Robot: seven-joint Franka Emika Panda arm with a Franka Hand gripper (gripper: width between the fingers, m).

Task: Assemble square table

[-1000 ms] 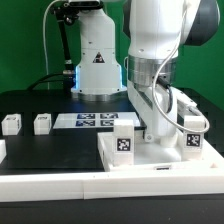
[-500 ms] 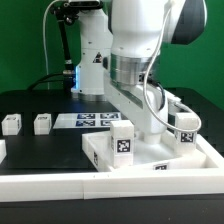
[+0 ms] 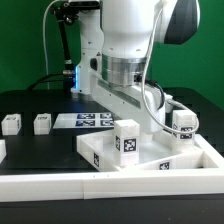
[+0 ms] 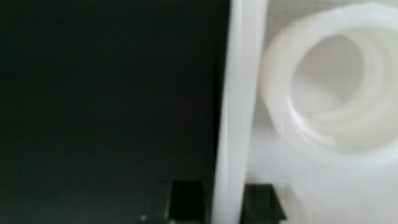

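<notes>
A plain, evenly lit green wall (image 3: 25, 40) fills the background behind the flat black worktop (image 3: 30, 100).

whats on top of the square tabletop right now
Two tagged leg posts stand upright on the square tabletop: one at its near corner, one at the exterior view's right. The arm covers the slab's middle and back, so anything there is hidden.

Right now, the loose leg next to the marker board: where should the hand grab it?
Probably from above, closing across the sides of the leg that face the exterior view's left and right. It sits free on the table, with gaps to the other loose leg and the marker board.
</notes>
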